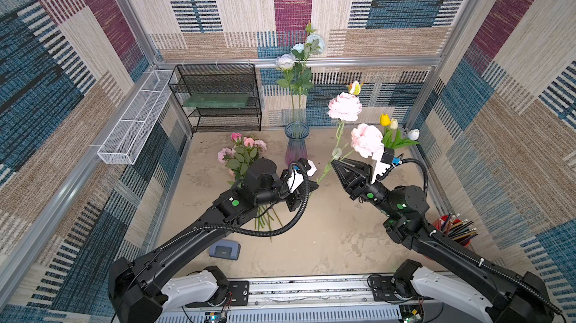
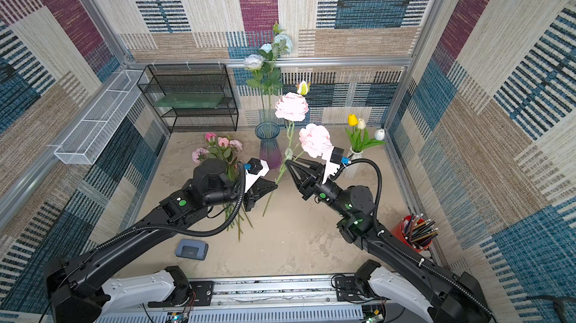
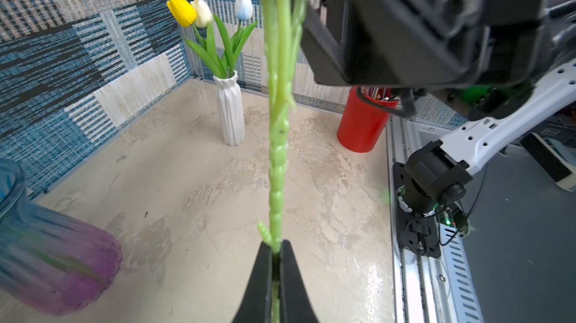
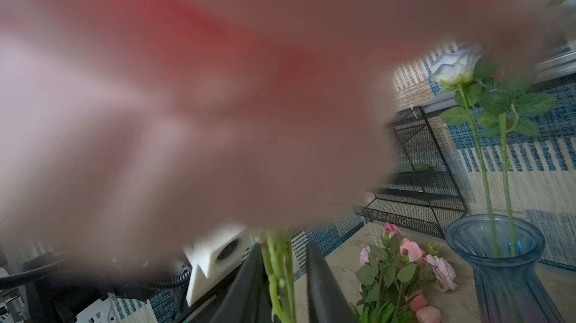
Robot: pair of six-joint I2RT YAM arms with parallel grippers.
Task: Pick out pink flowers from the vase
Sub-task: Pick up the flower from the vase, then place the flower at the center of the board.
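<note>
Pink peony stem (image 3: 277,150) — pinched in left pincer (image 3: 276,245), right pincer (image 4: 284,246) parted

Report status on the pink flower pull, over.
Left claw shut on the pink peony stem. Right claw open around the same stem, nearer the blooms. Blue vase holds only pale roses.

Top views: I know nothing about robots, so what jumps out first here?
A tall pink peony spray hangs in mid-air over the table, its stem pinched by the left gripper while the right gripper stands open around it. Farther back a blue-purple vase holds pale blue roses; a pink rose bunch lies beside it.
</note>
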